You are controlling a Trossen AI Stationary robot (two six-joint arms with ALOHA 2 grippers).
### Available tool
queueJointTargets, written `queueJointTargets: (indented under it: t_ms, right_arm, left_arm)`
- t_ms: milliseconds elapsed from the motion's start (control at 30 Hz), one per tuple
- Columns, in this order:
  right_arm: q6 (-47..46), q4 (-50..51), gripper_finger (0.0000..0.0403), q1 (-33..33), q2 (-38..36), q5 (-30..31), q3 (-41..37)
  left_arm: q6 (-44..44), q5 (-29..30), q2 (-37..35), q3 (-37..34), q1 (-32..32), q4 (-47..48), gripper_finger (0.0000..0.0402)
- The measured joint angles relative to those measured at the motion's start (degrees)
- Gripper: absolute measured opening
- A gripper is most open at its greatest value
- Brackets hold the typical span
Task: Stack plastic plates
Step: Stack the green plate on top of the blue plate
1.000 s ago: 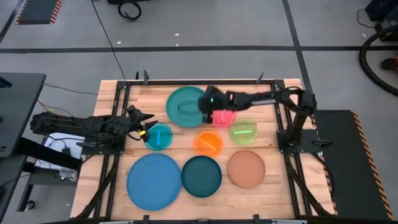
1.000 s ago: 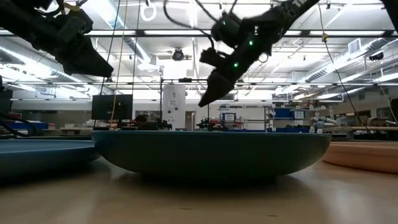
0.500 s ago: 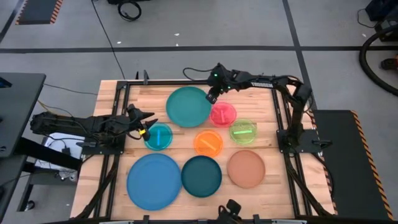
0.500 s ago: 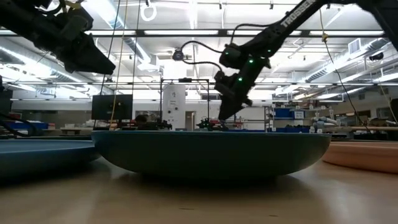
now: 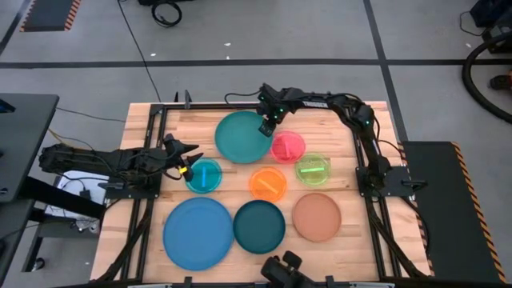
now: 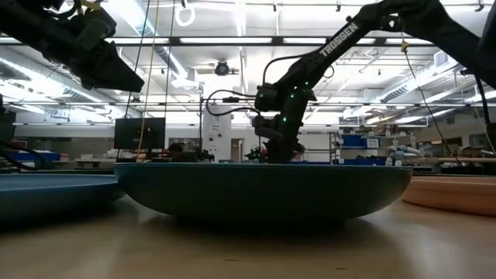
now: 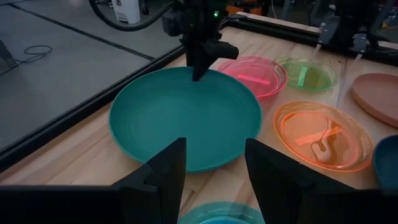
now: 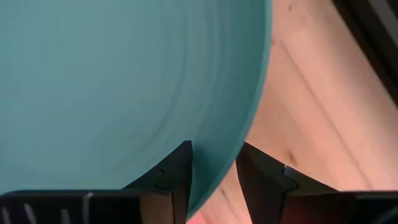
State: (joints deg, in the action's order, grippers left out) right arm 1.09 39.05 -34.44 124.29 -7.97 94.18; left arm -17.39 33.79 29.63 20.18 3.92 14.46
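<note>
Where legible, perhaps "TROSSEN" on right arm (image 6: 341, 37)

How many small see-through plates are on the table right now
4: pink plate beside the large teal plate, green plate toward the right, orange plate central, cyan plate by the left hand.

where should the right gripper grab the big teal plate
By the rim, on its far-right edge next to the pink plate. The large teal plate lies flat, so only its raised lip gives the fingers something to straddle. The right gripper is already down there, closing on the rim.
</note>
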Motion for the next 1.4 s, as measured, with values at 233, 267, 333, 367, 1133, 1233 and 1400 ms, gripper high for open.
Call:
queueJointTargets:
  t_ms: [233,267,333,367,1133,1233,1400]
  right_arm:
    - [0.09,-1.10,0.0095,0.01,0.02,1.10,0.12]
    - [-0.17,-1.40,0.0087,0.00,-0.04,1.11,0.12]
    - [-1.44,-2.27,0.0071,0.00,-0.08,1.25,0.12]
    - [-1.98,-2.35,0.0063,-0.05,-0.10,1.27,0.12]
    - [-2.82,-1.20,0.0020,2.23,-0.20,-5.23,6.04]
    - [-1.88,1.69,0.0020,3.72,-0.18,-4.55,9.05]
    - [-0.83,5.40,0.0020,4.87,-0.18,-5.42,13.12]
  left_arm:
    - [0.00,-0.03,0.00,0.00,0.07,1.54,0.0172]
    - [0.00,-0.03,0.00,0.00,0.07,1.64,0.0172]
    - [0.00,-0.03,0.00,0.00,0.07,1.79,0.0172]
    - [0.00,-0.03,0.00,0.00,0.07,1.79,0.0172]
    - [0.07,-2.81,-0.04,3.97,0.23,5.76,0.0172]
    - [1.47,-6.68,0.63,4.66,1.31,7.38,0.0172]
    - [5.49,-6.87,4.84,4.63,4.66,6.31,0.0172]
